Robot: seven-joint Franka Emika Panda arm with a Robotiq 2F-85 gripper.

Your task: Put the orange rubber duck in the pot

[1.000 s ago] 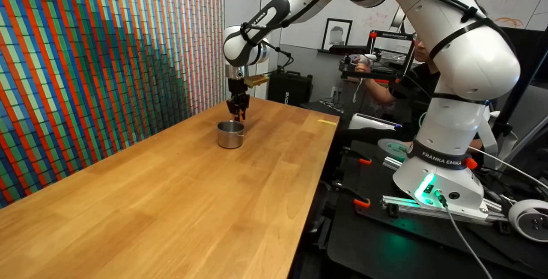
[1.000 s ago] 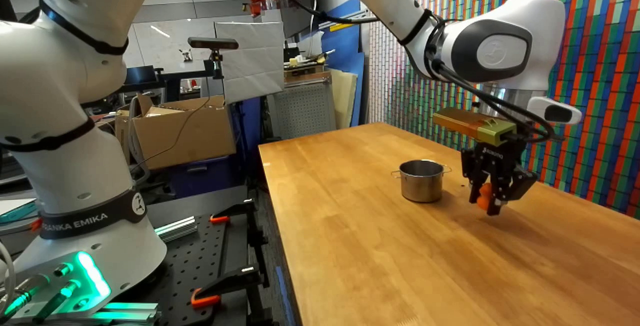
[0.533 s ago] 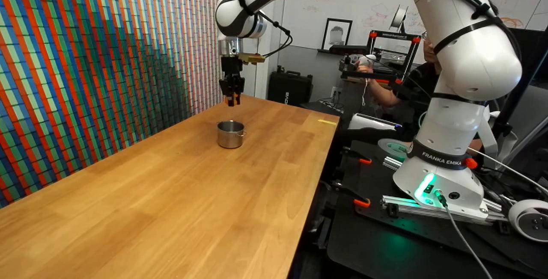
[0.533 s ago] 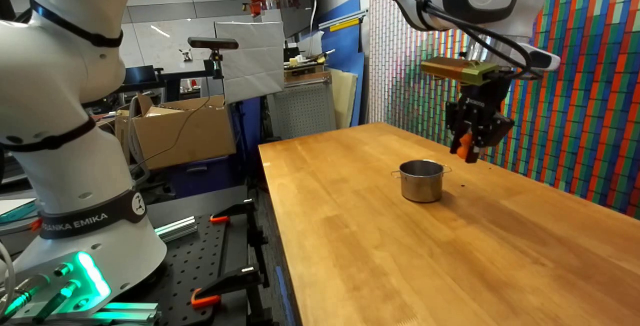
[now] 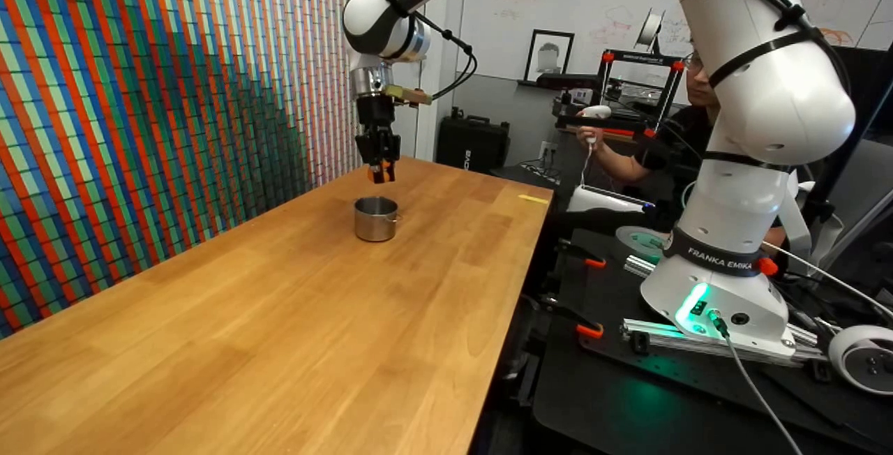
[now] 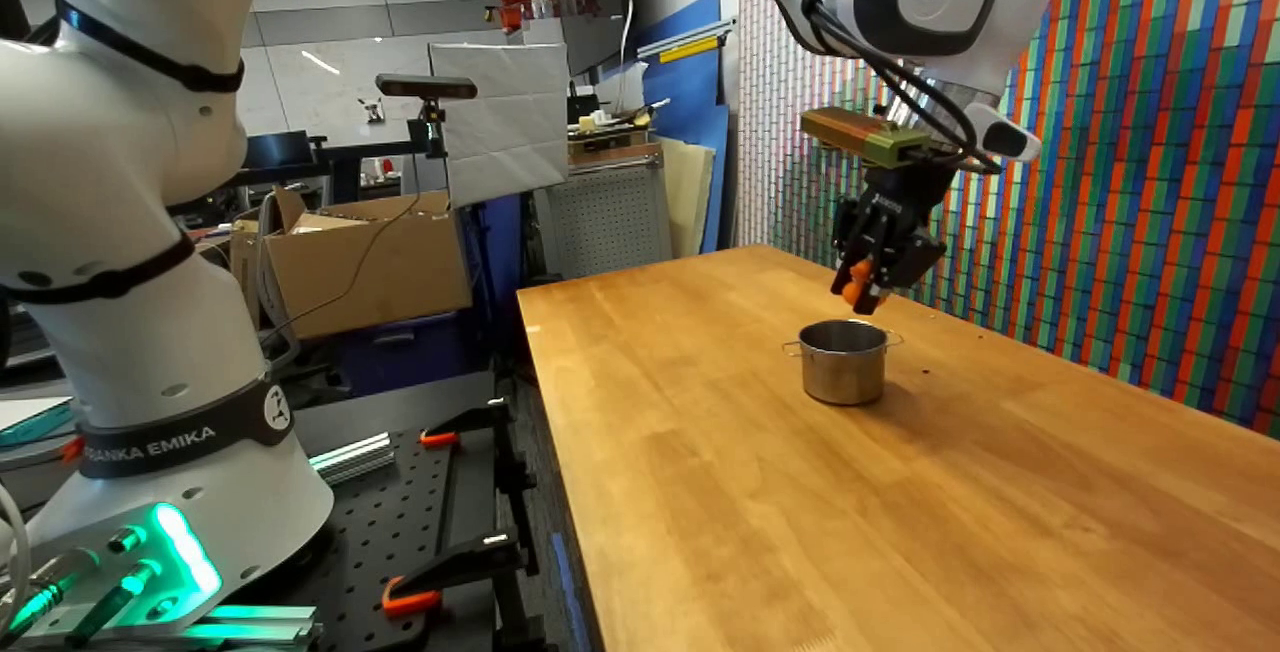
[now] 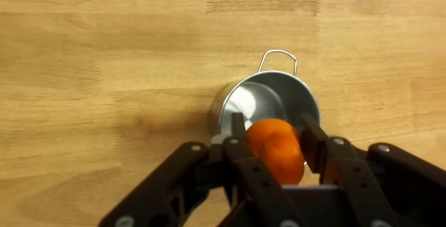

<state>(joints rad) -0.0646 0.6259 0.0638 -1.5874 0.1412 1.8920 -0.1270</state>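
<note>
Your pincer grips one rounded orange rubber duck. The wooden desk carries one cylindrical metal pot.

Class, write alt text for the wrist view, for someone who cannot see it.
An orange rubber duck, held between dark jaws, partly hides an open metal pot below. Seen from above, the pot stands on a wooden table.

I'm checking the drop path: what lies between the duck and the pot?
Open air: both exterior views show a bare gap from the fingertips gripping the orange rubber duck down to the pot.
</note>
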